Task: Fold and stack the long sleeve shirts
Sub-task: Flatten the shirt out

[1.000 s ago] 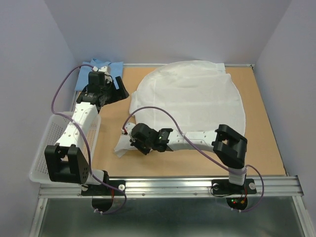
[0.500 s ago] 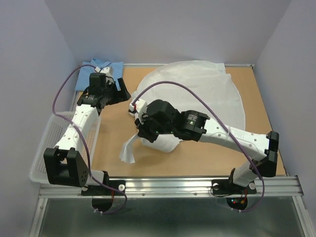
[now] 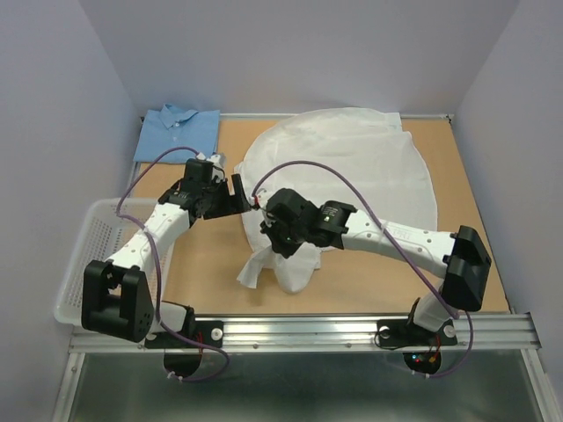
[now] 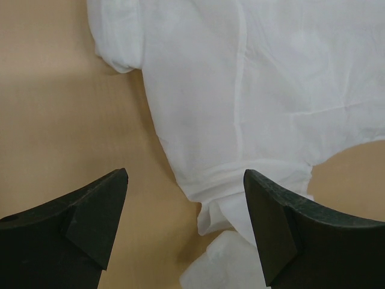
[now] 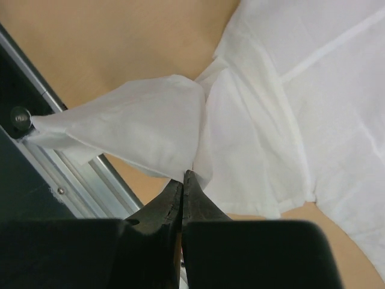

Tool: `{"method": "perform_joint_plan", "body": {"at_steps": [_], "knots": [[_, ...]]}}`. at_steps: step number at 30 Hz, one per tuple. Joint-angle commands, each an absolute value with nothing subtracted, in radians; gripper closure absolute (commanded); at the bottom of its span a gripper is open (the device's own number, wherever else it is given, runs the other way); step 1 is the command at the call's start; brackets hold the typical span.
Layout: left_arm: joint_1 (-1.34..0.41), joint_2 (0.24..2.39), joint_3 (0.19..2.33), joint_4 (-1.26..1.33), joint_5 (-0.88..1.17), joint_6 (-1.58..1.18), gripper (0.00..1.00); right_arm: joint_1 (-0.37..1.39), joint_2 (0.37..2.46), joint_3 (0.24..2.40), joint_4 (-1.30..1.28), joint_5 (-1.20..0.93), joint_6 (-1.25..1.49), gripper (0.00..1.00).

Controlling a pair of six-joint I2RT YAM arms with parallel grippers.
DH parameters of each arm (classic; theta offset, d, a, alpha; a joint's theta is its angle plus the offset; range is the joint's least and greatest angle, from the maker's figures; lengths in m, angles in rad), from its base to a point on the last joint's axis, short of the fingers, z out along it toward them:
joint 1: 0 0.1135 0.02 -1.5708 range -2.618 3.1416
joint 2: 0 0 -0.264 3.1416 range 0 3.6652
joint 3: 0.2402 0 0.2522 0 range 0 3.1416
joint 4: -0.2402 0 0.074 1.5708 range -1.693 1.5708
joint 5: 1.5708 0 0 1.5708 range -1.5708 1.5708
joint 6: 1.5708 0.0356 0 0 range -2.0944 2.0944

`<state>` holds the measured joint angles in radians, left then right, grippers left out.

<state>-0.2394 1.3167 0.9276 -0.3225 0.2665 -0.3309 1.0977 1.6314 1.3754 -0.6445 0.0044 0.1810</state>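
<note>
The white long sleeve shirt point(image 3: 352, 167) lies spread over the back and middle of the table. My right gripper point(image 3: 280, 239) is shut on its sleeve point(image 3: 264, 264), and that sleeve hangs bunched off the table near the shirt's front left edge. In the right wrist view, the shut gripper point(image 5: 184, 174) pinches the white cloth point(image 5: 144, 120). My left gripper point(image 3: 236, 198) hovers open beside the shirt's left edge. Seen from the left wrist, the open gripper point(image 4: 186, 205) holds nothing and the shirt's hem point(image 4: 240, 168) lies below it. The light blue shirt point(image 3: 180, 132) lies folded at the back left corner.
A white mesh basket point(image 3: 88, 255) sits off the table's left side next to the left arm's base. A metal rail point(image 3: 308, 330) runs along the near edge. Bare wooden table point(image 3: 202, 264) shows at the front left and along the right side.
The right gripper has lifted the sleeve off the front left of the table and carried it up and toward the shirt body. The left arm has swung from the blue shirt to the white shirt's left edge.
</note>
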Motion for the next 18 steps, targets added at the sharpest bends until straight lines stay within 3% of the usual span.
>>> {"method": "perform_joint_plan", "body": {"at_steps": [1, 18], "knots": [[-0.297, 1.290, 0.907, -0.273, 0.267, -0.360, 0.10, 1.071, 1.569, 1.358, -0.578, 0.041, 0.183, 0.99], [-0.331, 1.324, 0.890, -0.227, 0.206, -0.400, 0.11, 0.848, 1.558, 1.515, -0.552, 0.337, 0.077, 0.99]]}}
